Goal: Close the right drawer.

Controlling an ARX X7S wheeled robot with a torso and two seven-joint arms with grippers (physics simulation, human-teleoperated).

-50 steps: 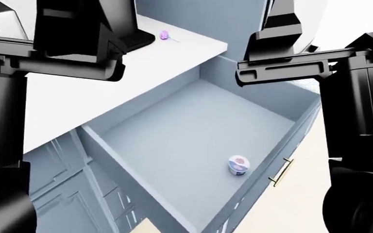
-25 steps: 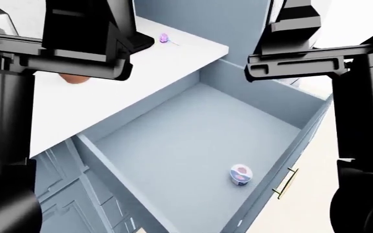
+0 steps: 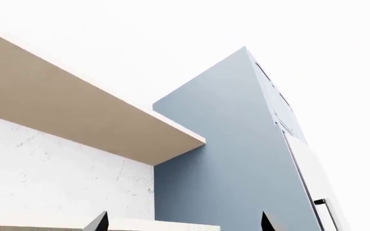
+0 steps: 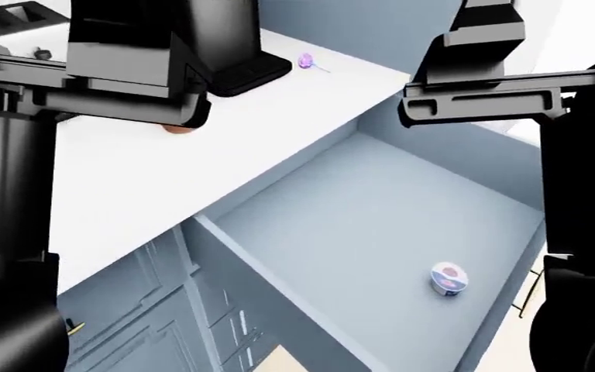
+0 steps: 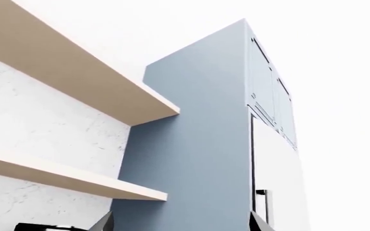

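The right drawer (image 4: 380,209) stands pulled far out from under the white countertop (image 4: 225,147), and its blue-grey box is open to the head view. A small round white tub (image 4: 448,279) lies on its floor near the front panel. A bit of the brass bar handle (image 4: 530,291) shows beside my right arm (image 4: 587,155). Both arms are raised above the counter and the drawer, touching neither. My left gripper (image 3: 183,227) and right gripper (image 5: 180,227) point up at the wall. Each shows two fingertips far apart with nothing between them.
Panelled blue-grey cabinet doors (image 4: 153,310) sit left of the drawer under the counter. A purple lollipop (image 4: 308,62) and a brown object (image 4: 179,129) lie on the counter. Wooden shelves (image 5: 75,77) and a tall blue-grey fridge panel (image 5: 198,134) rise ahead.
The head view has shifted, so the drawer and tub now sit further right and lower in the picture. More of the countertop shows. The drawer stays open.
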